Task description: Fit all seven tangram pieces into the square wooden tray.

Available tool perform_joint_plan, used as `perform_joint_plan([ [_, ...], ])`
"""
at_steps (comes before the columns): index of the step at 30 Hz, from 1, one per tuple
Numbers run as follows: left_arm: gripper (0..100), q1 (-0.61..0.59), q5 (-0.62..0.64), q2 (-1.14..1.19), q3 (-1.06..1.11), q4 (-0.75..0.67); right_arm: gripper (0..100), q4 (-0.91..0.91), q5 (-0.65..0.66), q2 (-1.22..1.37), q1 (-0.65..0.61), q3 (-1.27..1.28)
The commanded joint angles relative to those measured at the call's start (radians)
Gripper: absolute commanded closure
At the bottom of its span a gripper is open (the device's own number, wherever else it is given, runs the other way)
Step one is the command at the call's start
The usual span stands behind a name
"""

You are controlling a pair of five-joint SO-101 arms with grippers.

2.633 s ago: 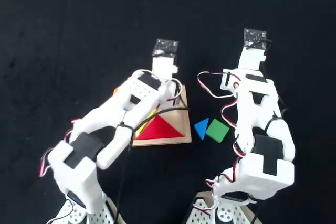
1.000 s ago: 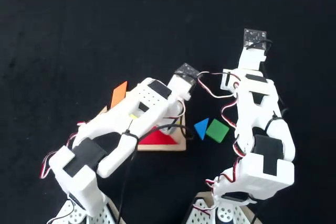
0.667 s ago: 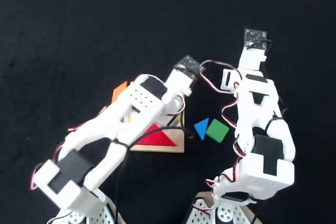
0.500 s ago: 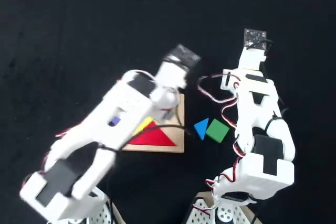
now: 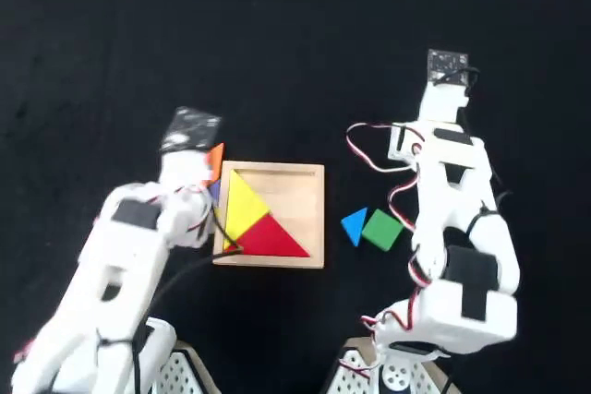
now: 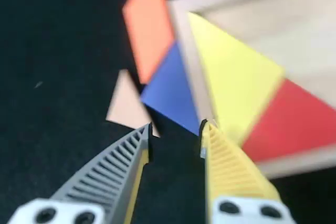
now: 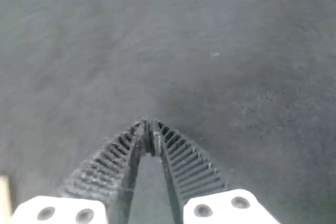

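Hard to make out from above, just off the left rim of the square wooden tray: an orange parallelogram, mostly covered by the left arm. Clearer from the left wrist, though blurred at the edges: that parallelogram, a dark blue piece and a pale tan triangle, all lying on the black cloth outside that same rim, the first two just beside it, the tan one farther out and partly cut off by a finger. Left gripper poised over the cloth beside the tray's left rim, fingers spread apart. Right gripper well apart from the tray, beyond its far right corner, fingers pressed together over bare cloth. Tray of light wood, flat, with a raised rim; inside, a large yellow triangle against the left wall and a large red triangle along the near wall, meeting edge to edge, bare wood elsewhere. Right of the tray, apart from it, a small blue triangle touching a green square.
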Motion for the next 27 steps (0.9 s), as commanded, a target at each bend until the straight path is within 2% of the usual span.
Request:
perform_joint_plan([
  [1, 83, -0.142, 0.126, -0.127, 0.053, -0.094, 98.8, 0.109, 0.095, -0.102, -0.094, -0.056],
  [6, 82, -0.199, 0.124, -0.028, -0.088, -0.058, 98.8, 0.273, 0.087, -0.091, -0.146, -0.148],
  [11, 83, -0.199, -0.011, 0.163, -0.168, -0.06, 98.7, 0.428, 0.077, -0.05, -0.187, -0.252],
  [13, 83, -0.199, -0.014, 0.226, -0.191, -0.064, 98.7, 0.454, 0.077, -0.048, -0.218, -0.277],
  [18, 83, -0.186, 0.072, 0.288, -0.26, -0.127, 98.7, 0.425, 0.069, -0.039, -0.269, -0.285],
  [25, 82, -0.062, 0.106, 0.347, -0.335, -0.137, 98.7, 0.207, 0.071, -0.039, -0.247, -0.102],
  [27, 82, -0.045, 0.167, 0.397, -0.374, -0.14, 98.7, 0.175, 0.069, -0.039, -0.229, -0.085],
])
